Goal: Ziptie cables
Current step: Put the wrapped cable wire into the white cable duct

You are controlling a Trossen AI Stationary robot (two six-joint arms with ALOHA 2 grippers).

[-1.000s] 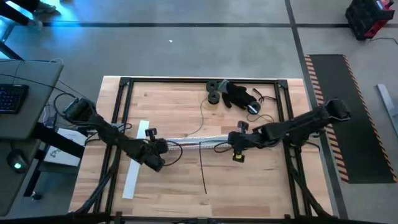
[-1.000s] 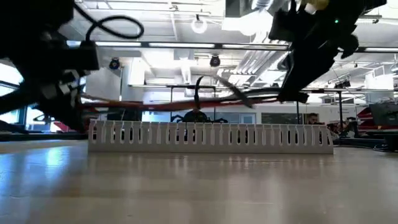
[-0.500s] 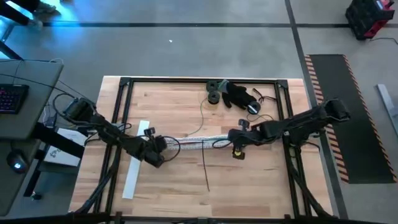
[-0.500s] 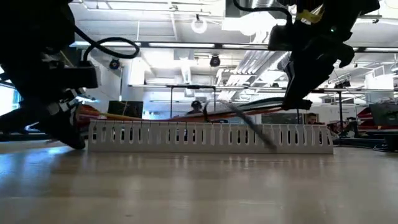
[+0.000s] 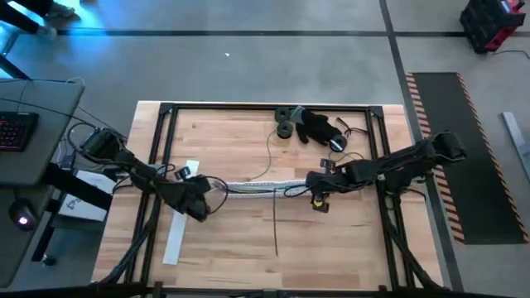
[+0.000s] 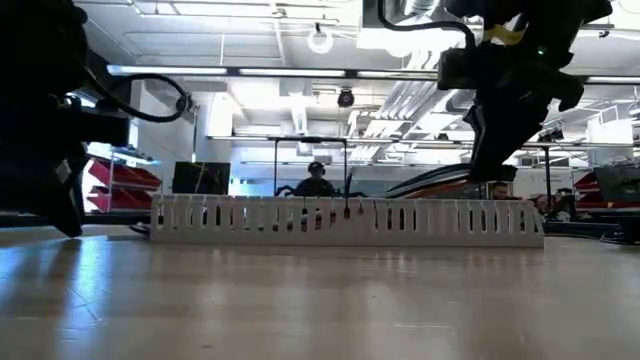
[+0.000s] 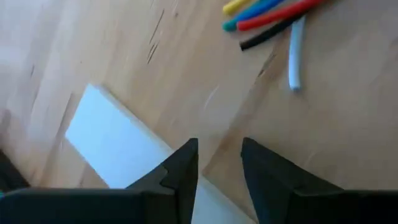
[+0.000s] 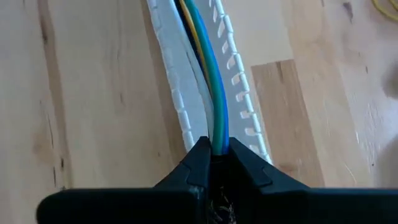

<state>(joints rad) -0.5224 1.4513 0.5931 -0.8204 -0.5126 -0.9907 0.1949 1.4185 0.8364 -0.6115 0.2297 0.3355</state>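
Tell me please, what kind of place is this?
Probably a robotics lab or workshop: a wooden bench framed in black rails, a concrete floor with hazard-striped matting, and open ceiling ducts.

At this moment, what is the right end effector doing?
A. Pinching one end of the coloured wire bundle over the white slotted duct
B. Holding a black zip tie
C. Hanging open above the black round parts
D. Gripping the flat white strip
A: in the right wrist view the right end effector is shut on the bundle of thin coloured cables, which runs along the long white slotted plastic duct.
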